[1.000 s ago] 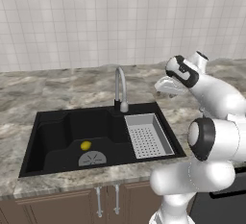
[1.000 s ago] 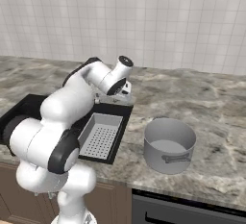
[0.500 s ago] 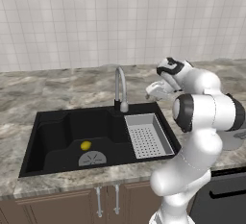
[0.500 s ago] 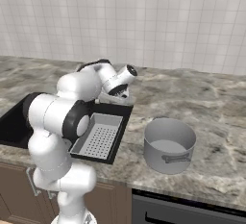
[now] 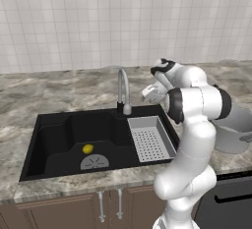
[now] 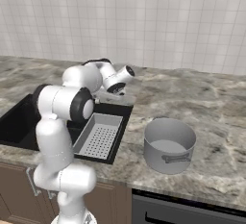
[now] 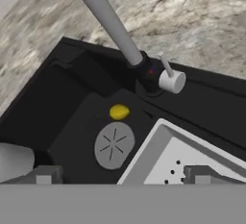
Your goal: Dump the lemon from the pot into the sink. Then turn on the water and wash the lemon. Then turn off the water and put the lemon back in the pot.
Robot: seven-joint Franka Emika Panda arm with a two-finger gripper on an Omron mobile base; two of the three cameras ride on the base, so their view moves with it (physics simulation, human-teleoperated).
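Observation:
The yellow lemon (image 5: 87,148) lies on the floor of the black sink (image 5: 49,125), just beside the round grey drain (image 5: 94,162). My gripper (image 5: 150,93) hovers above the sink's back right corner, right of the silver tap (image 5: 122,88), open with nothing between its fingertips (image 7: 45,174). In the hand view the lemon (image 7: 119,112) sits below the tap's knob (image 7: 171,80). No water runs from the tap. The grey pot (image 6: 169,145) stands upright on the counter to the right of the sink, apart from the gripper.
A grey perforated tray insert (image 5: 150,139) fills the sink's right part. Marble counter (image 6: 211,98) surrounds the sink, with a tiled wall (image 5: 98,21) behind. My own arm's elbow (image 5: 197,105) stands between the sink and the pot.
The hand has swung left from near the pot side toward the tap and sink, and the elbow has moved with it. Lemon, pot and base have stayed put.

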